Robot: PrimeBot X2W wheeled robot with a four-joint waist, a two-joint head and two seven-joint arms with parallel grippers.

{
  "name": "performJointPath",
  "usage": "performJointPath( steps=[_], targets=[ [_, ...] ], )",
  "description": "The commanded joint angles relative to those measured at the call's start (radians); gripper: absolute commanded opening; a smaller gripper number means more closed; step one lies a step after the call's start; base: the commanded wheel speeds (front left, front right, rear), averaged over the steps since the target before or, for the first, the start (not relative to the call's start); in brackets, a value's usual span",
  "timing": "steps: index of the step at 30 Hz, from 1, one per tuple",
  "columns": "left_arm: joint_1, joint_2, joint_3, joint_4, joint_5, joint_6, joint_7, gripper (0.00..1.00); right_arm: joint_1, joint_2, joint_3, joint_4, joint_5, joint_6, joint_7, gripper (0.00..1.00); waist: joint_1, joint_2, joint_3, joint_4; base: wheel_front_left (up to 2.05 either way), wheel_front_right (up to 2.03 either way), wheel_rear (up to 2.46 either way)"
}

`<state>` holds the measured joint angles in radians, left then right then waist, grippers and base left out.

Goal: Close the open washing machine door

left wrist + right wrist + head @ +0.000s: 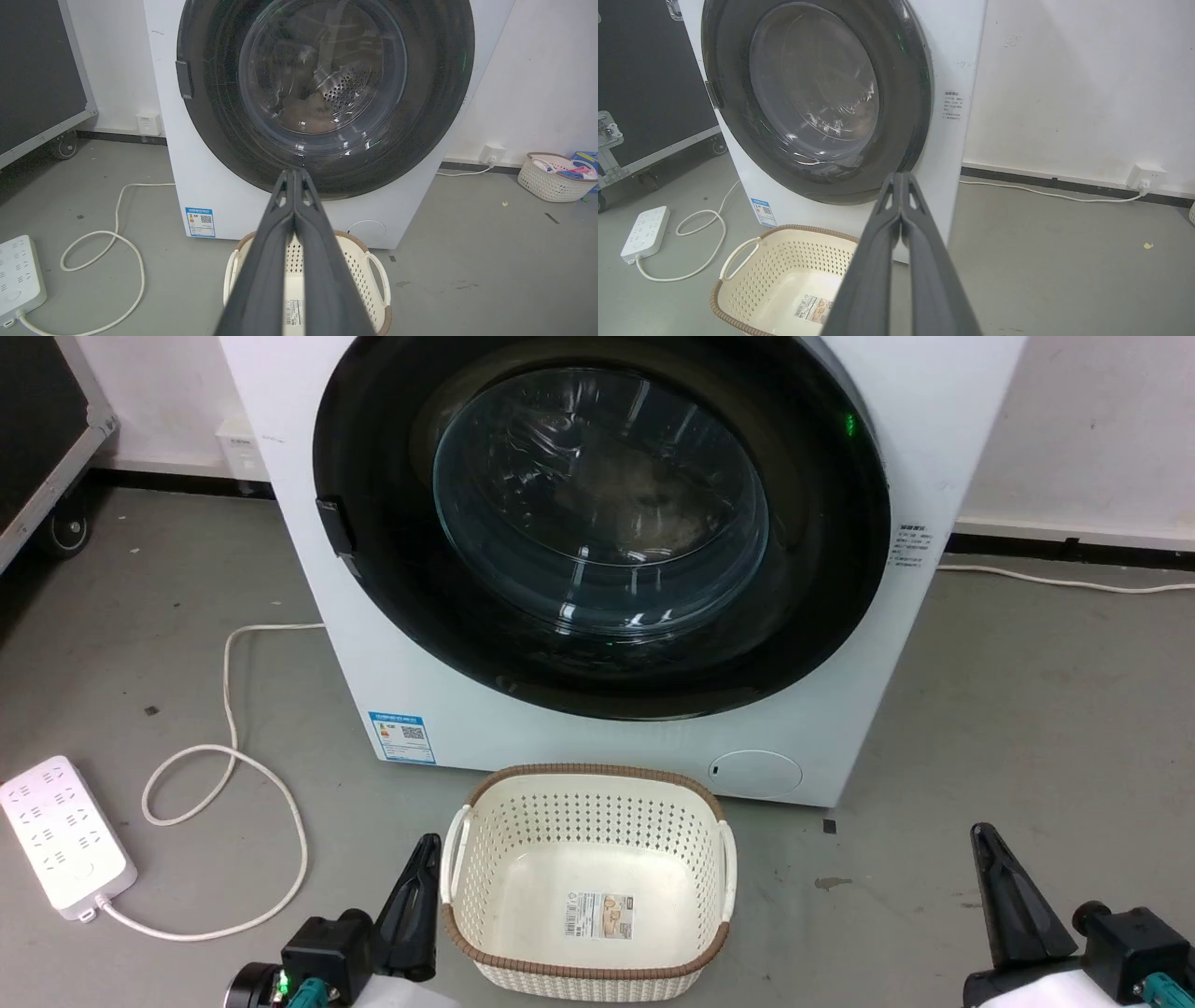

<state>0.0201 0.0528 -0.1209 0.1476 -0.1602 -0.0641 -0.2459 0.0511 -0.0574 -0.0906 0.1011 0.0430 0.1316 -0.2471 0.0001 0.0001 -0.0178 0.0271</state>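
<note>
The washing machine door (602, 513) is a large round black-rimmed disc with a bulging glass window, lying flat against the white washer's front. It also fills the upper part of the left wrist view as the door (327, 84) and stands at the left in the right wrist view as the door (817, 93). My left gripper (425, 847) is low at the left, shut and empty, well in front of the washer. In its own view the left gripper (295, 172) has fingertips pressed together. My right gripper (980, 835) sits low at the right, shut and empty; the right gripper (901, 176) points toward the washer's lower right corner.
A cream perforated laundry basket (485, 821) with a brown rim stands on the floor before the washer, between my grippers. A white power strip (61, 835) with a looping cable (233, 756) lies at the left. A black wheeled case (42, 439) stands far left. Another basket (553, 179) sits right by the wall.
</note>
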Motion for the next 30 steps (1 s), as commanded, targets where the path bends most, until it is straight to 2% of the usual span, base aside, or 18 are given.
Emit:
performJointPath(
  steps=[1, 30],
  targets=[
    [-0.001, 0.000, 0.003, -0.007, 0.009, 0.003, 0.005, 0.00, -0.003, 0.000, 0.003, -0.005, -0.002, 0.000, 0.005, 0.00, 0.0000, -0.0001, 0.000, 0.000, 0.00, 0.00, 0.00],
    [-0.006, -0.001, 0.033, -0.043, 0.047, 0.019, 0.066, 0.00, -0.015, 0.002, 0.025, -0.029, -0.013, 0.000, 0.066, 0.00, 0.0000, -0.0001, 0.005, -0.007, 0.00, 0.00, 0.00]
  ],
)
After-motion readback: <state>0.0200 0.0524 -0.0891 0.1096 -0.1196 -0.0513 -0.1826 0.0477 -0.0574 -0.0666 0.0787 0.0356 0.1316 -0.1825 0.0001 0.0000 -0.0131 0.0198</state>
